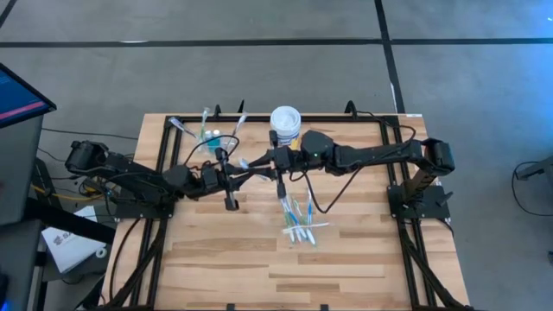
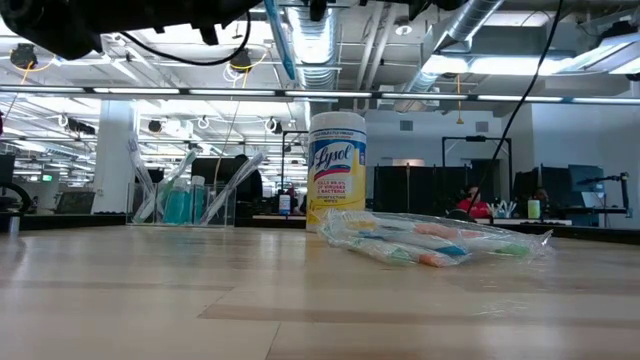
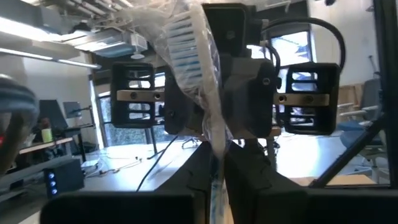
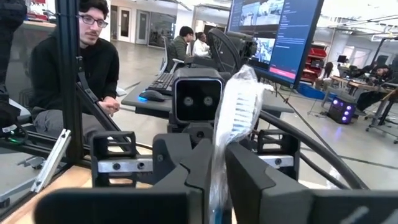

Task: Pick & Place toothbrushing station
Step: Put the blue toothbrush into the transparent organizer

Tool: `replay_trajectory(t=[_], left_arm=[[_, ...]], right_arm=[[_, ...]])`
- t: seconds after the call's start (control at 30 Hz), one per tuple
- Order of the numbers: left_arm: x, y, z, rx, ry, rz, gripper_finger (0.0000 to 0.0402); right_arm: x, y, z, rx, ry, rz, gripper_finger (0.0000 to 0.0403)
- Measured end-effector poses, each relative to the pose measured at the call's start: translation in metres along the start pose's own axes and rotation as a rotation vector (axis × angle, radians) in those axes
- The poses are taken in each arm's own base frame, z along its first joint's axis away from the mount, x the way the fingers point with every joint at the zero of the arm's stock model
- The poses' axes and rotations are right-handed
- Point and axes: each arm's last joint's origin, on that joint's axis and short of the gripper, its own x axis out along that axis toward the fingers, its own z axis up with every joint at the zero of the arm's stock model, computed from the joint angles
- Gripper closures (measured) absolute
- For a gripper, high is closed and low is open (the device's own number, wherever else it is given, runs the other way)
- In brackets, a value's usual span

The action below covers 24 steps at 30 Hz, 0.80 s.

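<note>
A toothbrush in a clear wrapper is high over the table's middle, roughly upright with its bristle head up. My left gripper comes from the left and is shut on it. My right gripper faces it from the right, its fingers standing narrowly apart on either side of the same wrapped toothbrush. In the high view both grippers meet at the toothbrush. The clear cup with toothbrushes and toothpaste stands at the far left. A pile of wrapped toothbrushes lies flat on the table. My left gripper pinches the wrapped handle between its two fingers, below the bristle head. The fingers come about level from the table's left and lie across the toothbrush. The toothbrush is lifted clear of the table and stands upward from the fingers. My right gripper has a finger on each side of the wrapped handle. I cannot tell whether they touch it.
A round tub with a white lid and yellow label stands at the far middle, just behind the right arm. The cup, the tub and the pile stand below the raised grippers. A person sits beyond the table.
</note>
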Motion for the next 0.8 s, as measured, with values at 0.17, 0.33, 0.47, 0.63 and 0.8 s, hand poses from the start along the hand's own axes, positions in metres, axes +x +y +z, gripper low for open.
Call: replay_trajectory(t=[0.17, 0.33, 0.47, 0.63, 0.8], left_arm=[[-0.003, 0.003, -0.004, 0.005, 0.034, 0.081, 0.0391], [-0.008, 0.006, -0.007, 0.012, 0.062, 0.134, 0.0388], [-0.013, 0.008, -0.007, 0.013, 0.064, 0.151, 0.0391], [-0.027, 0.015, -0.009, 0.019, 0.091, 0.231, 0.0389], [-0.039, 0.024, -0.009, 0.016, 0.091, 0.292, 0.039]], right_arm=[[-0.001, -0.005, -0.004, 0.006, 0.033, -0.012, 0.0349], [-0.003, -0.012, -0.008, 0.014, 0.061, -0.024, 0.0348], [-0.004, -0.017, -0.009, 0.02, 0.065, -0.036, 0.0347], [-0.005, -0.019, -0.011, 0.034, 0.082, -0.04, 0.0347], [-0.005, -0.018, -0.011, 0.041, 0.084, -0.037, 0.0347]])
